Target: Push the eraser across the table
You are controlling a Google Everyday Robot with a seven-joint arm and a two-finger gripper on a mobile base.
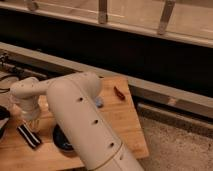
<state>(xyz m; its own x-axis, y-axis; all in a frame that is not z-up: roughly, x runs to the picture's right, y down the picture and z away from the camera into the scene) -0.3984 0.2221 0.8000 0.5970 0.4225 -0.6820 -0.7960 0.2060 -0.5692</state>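
With the gripper [32, 121] just beside the eraser [29, 136] near the counter's [125, 125] left edge, open or closed I cannot tell, a low, square contact on the bar's long side would probably push straightest.

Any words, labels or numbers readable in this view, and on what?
None readable.
The eraser shows only white stripes, no lettering.
The arm and the table show no markings.
The gripper, over the table's left side just behind the eraser, shows none either.
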